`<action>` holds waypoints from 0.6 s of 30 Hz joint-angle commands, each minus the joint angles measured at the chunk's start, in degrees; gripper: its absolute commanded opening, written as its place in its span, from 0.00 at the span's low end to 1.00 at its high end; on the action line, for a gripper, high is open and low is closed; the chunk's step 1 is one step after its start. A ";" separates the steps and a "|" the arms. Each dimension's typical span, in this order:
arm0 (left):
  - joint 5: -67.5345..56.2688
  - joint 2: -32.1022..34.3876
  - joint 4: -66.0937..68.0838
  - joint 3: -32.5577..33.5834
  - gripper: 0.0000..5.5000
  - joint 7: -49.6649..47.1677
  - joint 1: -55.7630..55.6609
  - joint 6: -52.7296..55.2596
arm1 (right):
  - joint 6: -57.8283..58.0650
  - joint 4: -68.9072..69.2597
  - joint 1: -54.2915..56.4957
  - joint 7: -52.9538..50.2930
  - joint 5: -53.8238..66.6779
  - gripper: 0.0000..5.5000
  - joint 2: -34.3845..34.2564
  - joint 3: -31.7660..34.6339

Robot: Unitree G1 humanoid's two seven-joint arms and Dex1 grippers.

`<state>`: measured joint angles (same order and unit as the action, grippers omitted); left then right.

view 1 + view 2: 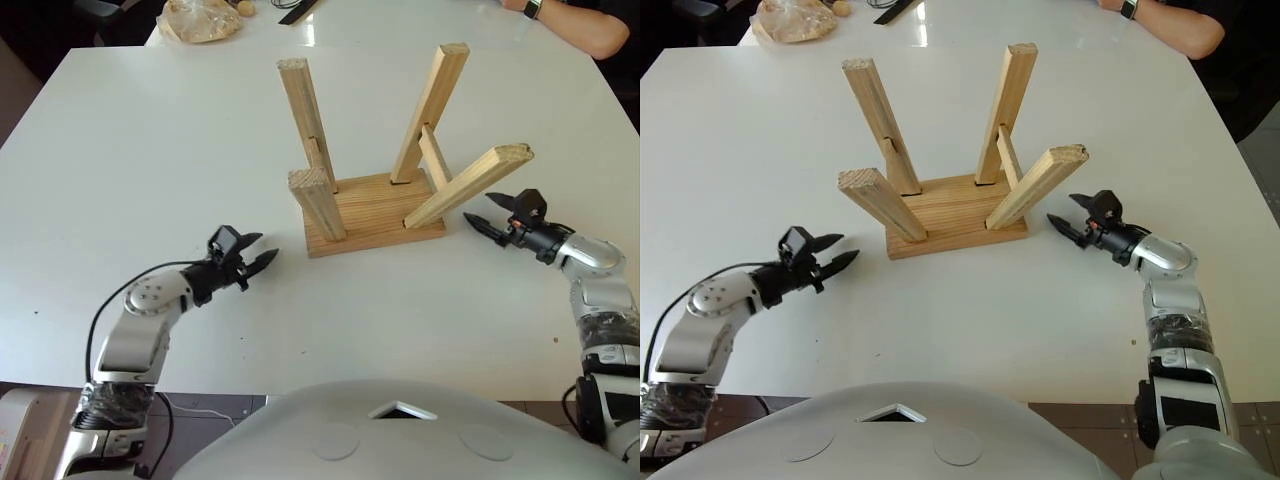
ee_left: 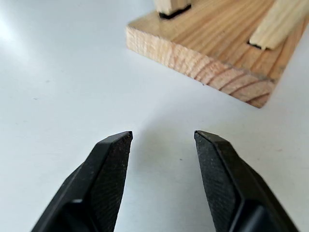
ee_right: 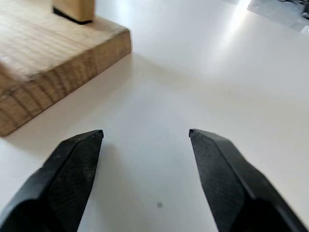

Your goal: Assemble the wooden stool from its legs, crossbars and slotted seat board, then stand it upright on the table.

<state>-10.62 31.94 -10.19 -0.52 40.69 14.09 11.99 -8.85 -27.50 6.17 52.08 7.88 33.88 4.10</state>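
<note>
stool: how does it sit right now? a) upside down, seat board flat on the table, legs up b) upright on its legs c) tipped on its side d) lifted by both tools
A: the seat board lies flat on the table with its legs pointing up, and the left tool and right tool are open, apart from it.
</note>
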 commanded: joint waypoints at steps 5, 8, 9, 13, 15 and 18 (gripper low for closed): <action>8.62 -2.06 3.55 -7.88 0.44 -4.27 1.45 -7.20 | 0.57 9.48 -4.12 -0.24 -2.63 0.60 -1.10 -6.16; 4.18 -1.71 -0.60 -7.67 0.44 -1.55 2.35 -5.76 | 3.56 16.16 -6.96 1.64 0.38 0.60 -0.30 -6.34; 2.63 -1.50 -2.04 -7.29 0.44 -0.87 2.45 -4.97 | 4.87 18.63 -7.76 2.18 1.63 0.60 0.02 -6.25; -3.15 -1.12 -6.66 -4.85 0.44 0.42 2.09 -1.23 | 10.01 27.50 -9.35 3.01 6.61 0.60 0.16 -5.21; -5.61 -1.20 -8.48 -3.29 0.44 0.55 1.58 0.84 | 12.65 31.62 -10.00 3.35 8.64 0.60 0.36 -4.71; -8.74 -0.83 -11.54 -1.49 0.44 1.15 1.67 3.18 | 14.69 36.33 -11.32 4.23 10.14 0.60 1.71 -4.59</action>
<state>-14.96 32.10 -16.91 -1.02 39.09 16.98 14.50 4.98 3.30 -5.00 53.38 14.71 36.23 1.60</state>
